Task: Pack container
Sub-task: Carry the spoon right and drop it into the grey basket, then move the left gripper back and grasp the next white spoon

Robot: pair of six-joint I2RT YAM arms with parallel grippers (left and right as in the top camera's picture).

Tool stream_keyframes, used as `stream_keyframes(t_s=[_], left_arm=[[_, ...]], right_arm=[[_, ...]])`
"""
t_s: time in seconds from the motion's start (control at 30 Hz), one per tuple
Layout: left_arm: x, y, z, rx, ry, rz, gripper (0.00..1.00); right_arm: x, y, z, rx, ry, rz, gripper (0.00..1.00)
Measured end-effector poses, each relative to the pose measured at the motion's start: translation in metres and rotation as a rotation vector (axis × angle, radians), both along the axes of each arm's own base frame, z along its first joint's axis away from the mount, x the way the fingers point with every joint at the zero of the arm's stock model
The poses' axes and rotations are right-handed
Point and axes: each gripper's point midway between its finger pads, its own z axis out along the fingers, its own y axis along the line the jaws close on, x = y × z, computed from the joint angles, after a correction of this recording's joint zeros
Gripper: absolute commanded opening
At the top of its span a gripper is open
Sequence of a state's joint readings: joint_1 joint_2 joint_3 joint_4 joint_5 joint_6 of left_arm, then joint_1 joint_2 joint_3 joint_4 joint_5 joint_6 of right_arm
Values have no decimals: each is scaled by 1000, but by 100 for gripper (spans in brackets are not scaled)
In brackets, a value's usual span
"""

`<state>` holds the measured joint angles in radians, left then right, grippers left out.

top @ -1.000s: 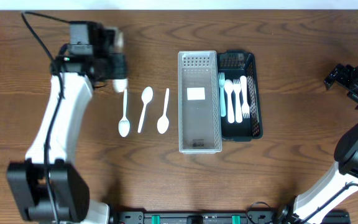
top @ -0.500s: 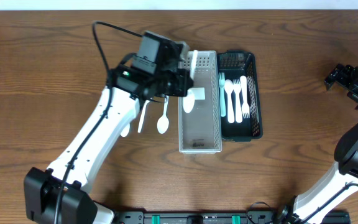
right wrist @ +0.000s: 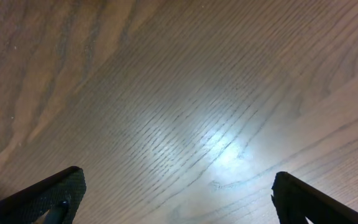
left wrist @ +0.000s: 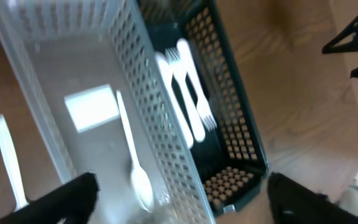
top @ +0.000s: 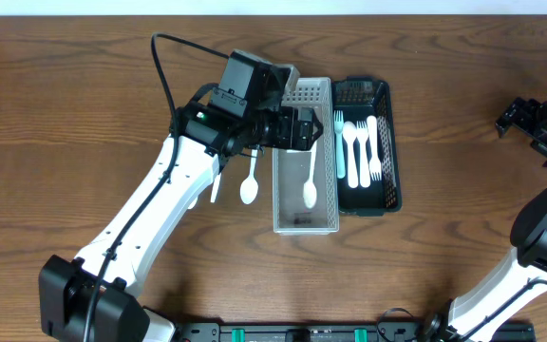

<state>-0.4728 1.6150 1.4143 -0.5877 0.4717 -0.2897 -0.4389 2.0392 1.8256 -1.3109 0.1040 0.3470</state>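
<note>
While the left pincer [top: 296,128] hangs over the far end of the clear basket [top: 304,224] with its jaws spread wide and nothing between them, one white spoon [top: 310,193] lies inside that basket. Its bowl points toward the near end and its handle runs just beside a white label [left wrist: 91,106] on the basket floor.

Baskets: two, side by side. The dark basket [top: 393,180] on the right holds three forks [top: 353,152], one pale blue and two white, and a white spoon.

Spoons outside: one loose spoon [top: 249,182] lies in full view on the counter [top: 84,66], left of the clear basket. A second handle [top: 215,190] shows at the edge of the left arm; whether more lie beneath the arm cannot be told.

The right pincer [right wrist: 178,202], likewise spread and empty, sits over bare wood near the counter's right edge.

One second earlier the left pincer was pressed together at the counter's left, by the row of spoons. Half a second earlier it carried a spoon over the clear basket. The right arm has not moved.

The counter is dark brown wood with a marked grain. A pale strip runs along its far edge and a dark rail [top: 302,332] along the near one.
</note>
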Motion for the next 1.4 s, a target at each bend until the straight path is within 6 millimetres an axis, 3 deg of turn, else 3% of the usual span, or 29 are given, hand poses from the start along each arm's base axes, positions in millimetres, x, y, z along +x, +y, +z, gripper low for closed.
stream_keyframes(t_s=[0.1,0.2,0.27,0.33,0.47,0.53,0.63,0.77,1.07,1.4], left_arm=[[12,2,8,-15,-55,5,98],[29,31,2,44,-70,89,98],[40,73,-11,145,-47,200,98],[43,129,-28,289,1,318,98],[29,223,-48,513,109,482,98],[24,257,-51,570,140,544,98],[18,284,-58,603,171,596,98],[5,292,-85,632,253,575,98],[-3,278,-144,683,404,475,98],[-6,257,-175,638,477,365,98]], right_arm=[[0,0,0,0,0,0,99],[0,0,0,0,0,0,99],[0,0,0,0,0,0,99],[0,0,0,0,0,0,99],[0,0,0,0,0,0,99],[0,0,0,0,0,0,99],[0,0,0,0,1,0,99],[0,0,0,0,1,0,99],[0,0,0,0,1,0,99],[0,0,0,0,0,0,99]])
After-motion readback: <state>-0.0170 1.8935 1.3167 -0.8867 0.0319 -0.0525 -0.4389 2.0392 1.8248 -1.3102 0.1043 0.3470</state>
